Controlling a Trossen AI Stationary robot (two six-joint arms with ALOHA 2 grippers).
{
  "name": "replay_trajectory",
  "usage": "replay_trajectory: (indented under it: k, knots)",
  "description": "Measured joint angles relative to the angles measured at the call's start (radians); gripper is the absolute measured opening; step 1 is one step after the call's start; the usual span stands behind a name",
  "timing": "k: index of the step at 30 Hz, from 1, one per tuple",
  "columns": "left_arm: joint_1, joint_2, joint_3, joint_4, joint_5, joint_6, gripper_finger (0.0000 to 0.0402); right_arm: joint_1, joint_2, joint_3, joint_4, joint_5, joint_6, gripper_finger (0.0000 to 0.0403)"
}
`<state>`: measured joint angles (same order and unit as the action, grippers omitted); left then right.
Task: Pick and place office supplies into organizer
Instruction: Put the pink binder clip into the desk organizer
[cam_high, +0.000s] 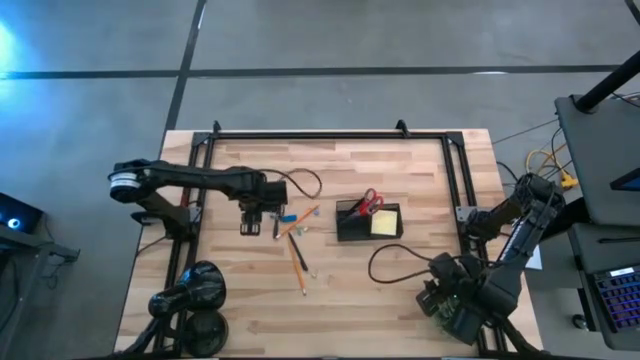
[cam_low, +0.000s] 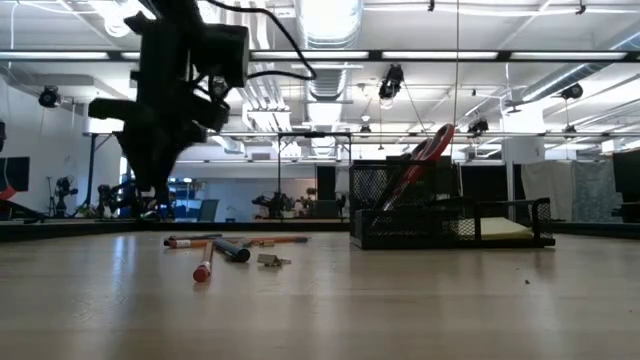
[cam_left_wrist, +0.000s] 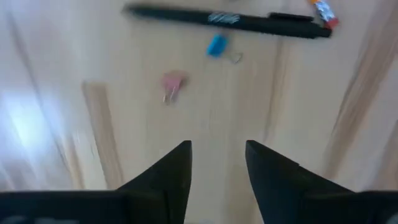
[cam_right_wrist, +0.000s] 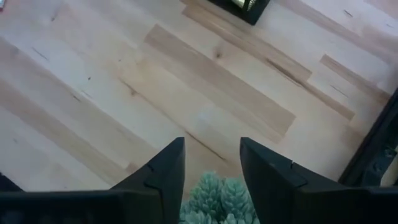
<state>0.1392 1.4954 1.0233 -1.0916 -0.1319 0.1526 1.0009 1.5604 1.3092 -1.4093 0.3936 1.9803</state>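
Pale wood planks make up the desk, ringed by a dark frame and set on a grey floor. Right of the frame's centre in the high view sits the organizer, a dark mesh box; red-handled scissors stand tilted in its upper compartment and a yellow note pad lies in its lower right part. Left of it, apart from the box, loose supplies lie on the wood: an orange pencil, a second thin pencil running down toward the lower centre, and a tiny blue piece near the first pencil's upper end. In the left wrist view a dark pen crosses the upper part of the frame, with a small blue clip and a pinkish clip below it. The left gripper hangs above the desk just left of these items, its fingers parted and holding nothing. The right gripper waits at the lower right of the high view, fingers apart and empty, over a green spiky plant. A black round lamp-like object stands at the lower left corner.
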Motion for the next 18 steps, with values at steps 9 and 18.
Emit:
replay_trajectory:
  k: [9, 18]
  knots:
    - [0.11, 0.082, -0.018, 0.209, -0.002, 0.303, 0.0136, 0.0, 0.0, -0.003, 0.001, 0.0, 0.081, 0.0133]
    - [0.171, 0.096, -0.052, 0.176, 0.075, 0.377, 0.0136, 0.0, 0.0, -0.007, -0.044, 0.008, 0.088, 0.0123]
